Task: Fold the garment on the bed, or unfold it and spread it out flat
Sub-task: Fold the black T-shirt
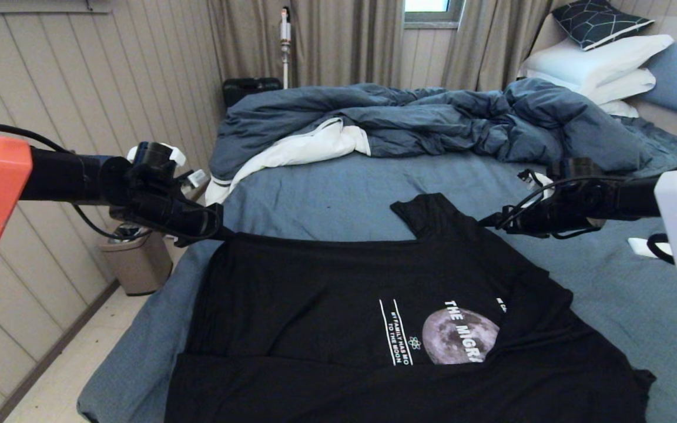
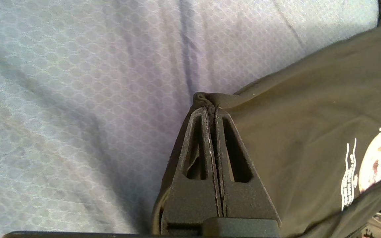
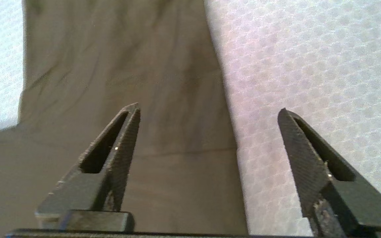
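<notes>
The black garment lies spread on the bed, moon print and white lettering facing up, with one sleeve pointing toward the duvet. My left gripper is at the garment's far left corner, slightly lifted. In the left wrist view that gripper is shut on a bunched fold of the black cloth. My right gripper hovers beside the sleeve on its right. In the right wrist view it stands open above the sleeve's edge and the sheet, holding nothing.
A crumpled dark blue duvet with white lining fills the far half of the bed. White pillows and a patterned cushion sit at the far right. A small bin stands on the floor by the left wall.
</notes>
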You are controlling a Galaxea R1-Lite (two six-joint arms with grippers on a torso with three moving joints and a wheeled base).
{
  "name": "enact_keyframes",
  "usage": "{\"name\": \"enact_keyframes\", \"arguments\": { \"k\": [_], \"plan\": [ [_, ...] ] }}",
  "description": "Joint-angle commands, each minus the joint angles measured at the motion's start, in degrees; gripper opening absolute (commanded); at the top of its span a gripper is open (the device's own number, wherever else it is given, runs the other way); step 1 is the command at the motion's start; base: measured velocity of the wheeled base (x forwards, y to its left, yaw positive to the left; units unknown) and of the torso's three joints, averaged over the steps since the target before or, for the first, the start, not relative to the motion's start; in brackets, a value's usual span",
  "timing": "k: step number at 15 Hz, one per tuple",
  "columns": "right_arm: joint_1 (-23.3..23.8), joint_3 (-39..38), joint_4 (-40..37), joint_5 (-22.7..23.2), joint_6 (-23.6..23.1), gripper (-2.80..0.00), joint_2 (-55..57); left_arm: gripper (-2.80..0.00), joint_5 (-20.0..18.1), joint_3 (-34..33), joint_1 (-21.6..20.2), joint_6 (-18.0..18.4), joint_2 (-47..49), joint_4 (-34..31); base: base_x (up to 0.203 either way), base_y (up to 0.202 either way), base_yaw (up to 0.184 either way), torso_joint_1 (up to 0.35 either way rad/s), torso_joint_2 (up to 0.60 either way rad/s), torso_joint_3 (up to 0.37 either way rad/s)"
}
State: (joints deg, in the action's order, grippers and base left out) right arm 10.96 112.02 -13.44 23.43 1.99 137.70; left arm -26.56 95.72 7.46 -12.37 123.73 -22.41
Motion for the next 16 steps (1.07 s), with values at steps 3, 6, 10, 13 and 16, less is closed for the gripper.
{"name": "enact_keyframes", "arguments": {
  "k": [3, 6, 10, 13, 16],
  "plan": [
    [-0.7, 0.04, 0.77, 0.11, 0.21, 0.0, 1.17, -2.8, -0.07, 0.25, 0.07, -0.19, -0.11, -0.09, 0.0, 0.0, 0.0, 0.0, 0.0, 0.0],
    [-1.1, 0.04, 2.33, 0.03, 0.27, 0.0, 1.52, -2.8, -0.07, 0.09, 0.01, -0.19, 0.02, -0.01, 0.0, 0.0, 0.0, 0.0, 0.0, 0.0],
    [-2.08, 0.04, 2.54, -0.5, 0.3, -1.3, 2.05, -2.8, -0.09, 0.09, 0.1, -0.28, 0.1, 0.17, 0.0, 0.0, 0.0, 0.0, 0.0, 0.0],
    [-2.43, 0.04, 2.36, -0.5, 0.38, -2.8, 2.4, -2.8, -0.16, 0.08, 0.03, -0.37, 0.1, 0.17, 0.0, 0.0, 0.0, 0.0, 0.0, 0.0],
    [-2.52, 0.04, 2.63, -0.5, 0.38, -2.8, 2.49, -2.8, -0.16, -0.01, 0.01, -0.37, 0.28, 0.26, 0.0, 0.0, 0.0, 0.0, 0.0, 0.0]
  ]
}}
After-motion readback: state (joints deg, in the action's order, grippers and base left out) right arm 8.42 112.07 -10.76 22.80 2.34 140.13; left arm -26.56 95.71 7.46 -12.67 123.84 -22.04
